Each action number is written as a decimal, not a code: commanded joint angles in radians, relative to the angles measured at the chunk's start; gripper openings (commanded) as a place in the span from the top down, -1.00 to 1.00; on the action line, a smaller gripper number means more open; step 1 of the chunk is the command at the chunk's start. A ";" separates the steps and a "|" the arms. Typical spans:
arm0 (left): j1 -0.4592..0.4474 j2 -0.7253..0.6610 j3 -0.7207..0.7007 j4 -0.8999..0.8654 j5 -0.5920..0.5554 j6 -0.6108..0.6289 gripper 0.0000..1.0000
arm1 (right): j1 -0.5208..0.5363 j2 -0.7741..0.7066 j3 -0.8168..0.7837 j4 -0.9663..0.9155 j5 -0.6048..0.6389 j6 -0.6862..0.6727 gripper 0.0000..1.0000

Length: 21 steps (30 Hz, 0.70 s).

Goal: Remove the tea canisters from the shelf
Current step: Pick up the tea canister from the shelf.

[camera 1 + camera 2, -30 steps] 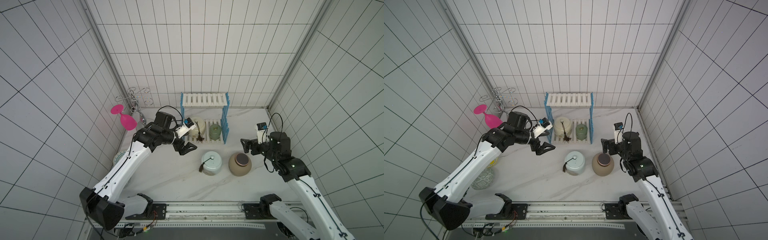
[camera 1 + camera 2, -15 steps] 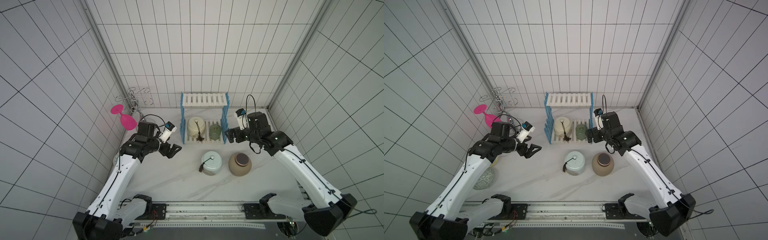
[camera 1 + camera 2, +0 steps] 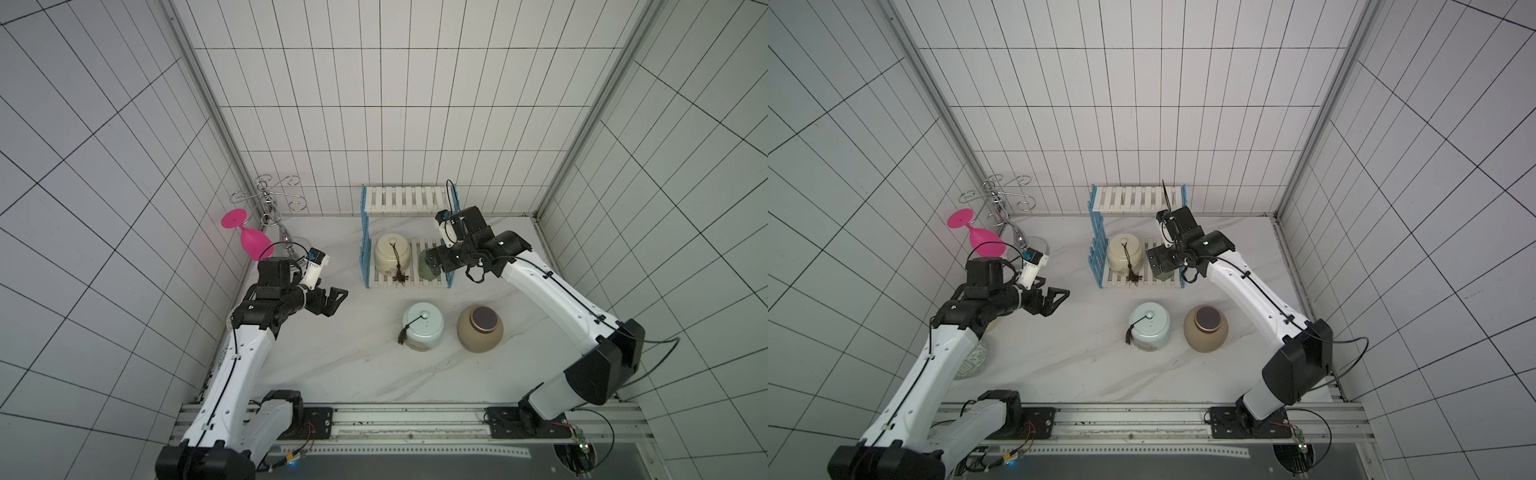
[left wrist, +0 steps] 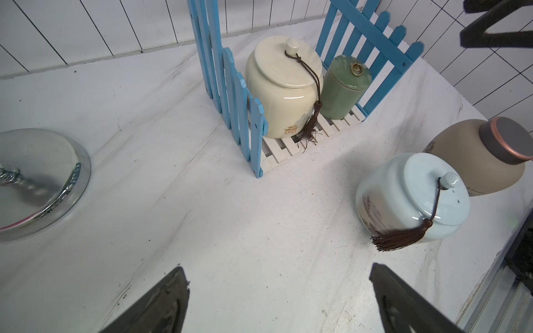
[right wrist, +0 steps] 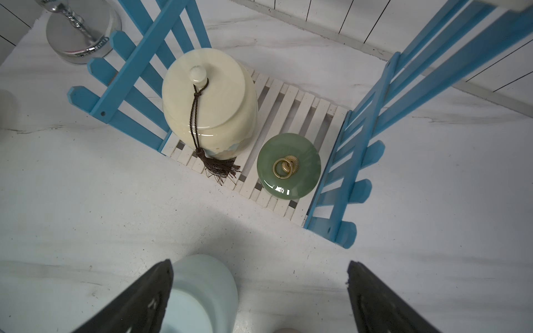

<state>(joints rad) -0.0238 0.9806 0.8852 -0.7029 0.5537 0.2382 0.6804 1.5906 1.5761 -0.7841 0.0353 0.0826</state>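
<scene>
left claw (image 4: pixel 277 266) open over table (image 3: pixel 332 365); right claw (image 5: pixel 258 263) open near green canister (image 5: pixel 288 164) on shelf (image 5: pixel 291 106).

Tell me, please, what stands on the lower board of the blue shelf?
On the lower board stand a cream canister with a dark tassel and a small green canister beside it. Both lids are on, so their contents are hidden.

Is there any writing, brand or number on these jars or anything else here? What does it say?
Nothing reads clearly.
On the cream jar: a small orange mark, too small to read.
On the tan jar: faint marks, blurred.
On the chrome stand base: no lettering, only reflections on the rim.
</scene>
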 commanded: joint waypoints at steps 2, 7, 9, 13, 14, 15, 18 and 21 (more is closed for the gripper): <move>0.005 -0.017 -0.011 0.060 0.005 -0.023 -0.98 | 0.025 0.075 0.086 -0.030 0.069 -0.007 -0.95; 0.004 -0.025 -0.020 0.066 0.002 -0.023 -0.98 | 0.028 0.172 0.145 -0.046 0.086 -0.046 -0.95; 0.004 -0.024 -0.020 0.066 0.001 -0.023 -0.98 | 0.028 0.211 0.171 -0.064 0.109 -0.067 -0.95; 0.005 -0.031 -0.024 0.071 0.006 -0.022 -0.98 | 0.025 0.276 0.214 -0.091 0.151 -0.096 -0.95; 0.006 -0.031 -0.025 0.070 0.005 -0.022 -0.98 | 0.025 0.294 0.229 -0.101 0.163 -0.099 -0.95; 0.008 -0.031 -0.024 0.068 0.005 -0.022 -0.98 | 0.024 0.310 0.243 -0.110 0.172 -0.102 -0.95; 0.009 -0.032 -0.026 0.071 0.006 -0.022 -0.98 | 0.024 0.347 0.271 -0.115 0.187 -0.111 -0.94; 0.009 -0.040 -0.031 0.074 0.008 -0.023 -0.98 | 0.014 0.378 0.279 -0.097 0.176 -0.106 -0.94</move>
<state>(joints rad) -0.0193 0.9615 0.8650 -0.6514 0.5541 0.2188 0.7002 1.9465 1.7996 -0.8597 0.1886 -0.0128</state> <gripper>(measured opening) 0.989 0.969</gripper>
